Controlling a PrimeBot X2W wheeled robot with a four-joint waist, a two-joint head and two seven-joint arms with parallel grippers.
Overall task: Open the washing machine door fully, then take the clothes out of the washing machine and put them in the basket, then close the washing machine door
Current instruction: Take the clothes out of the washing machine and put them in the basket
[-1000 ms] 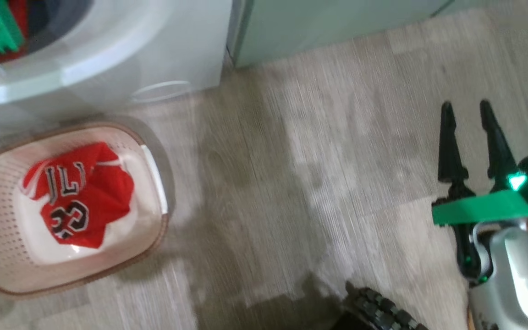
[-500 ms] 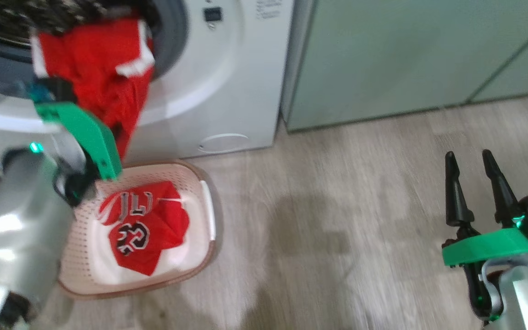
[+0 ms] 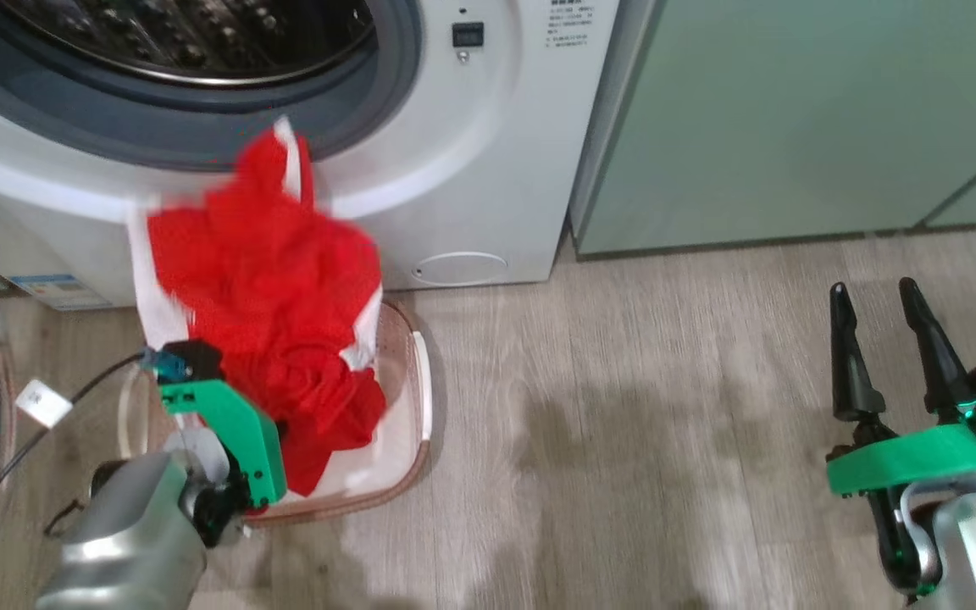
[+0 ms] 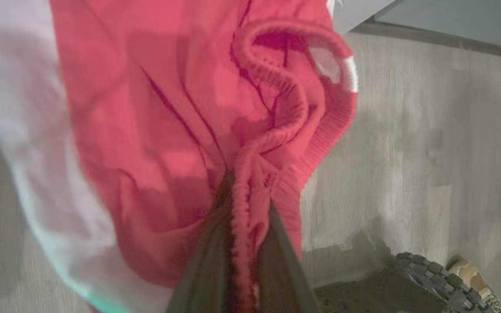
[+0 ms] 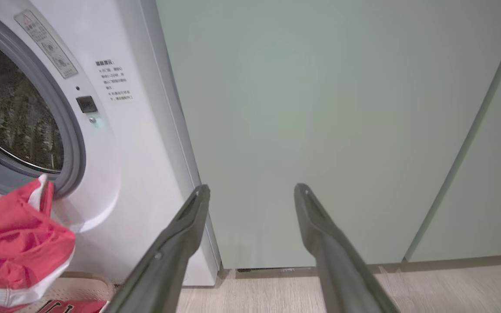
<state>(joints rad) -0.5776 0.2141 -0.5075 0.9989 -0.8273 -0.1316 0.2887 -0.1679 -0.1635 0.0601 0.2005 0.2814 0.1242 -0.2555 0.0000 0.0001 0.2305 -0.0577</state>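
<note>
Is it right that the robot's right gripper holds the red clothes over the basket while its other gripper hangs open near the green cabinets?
No. The left gripper holds the red clothes over the basket, as the left wrist view shows; the right gripper is the open one near the green cabinets.

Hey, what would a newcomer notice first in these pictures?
The bright red clothes stand out, bunched and hanging from the shut left hand above the basket, in front of the washing machine. At the head view's lower right, the right hand hovers open over the floor.
</note>
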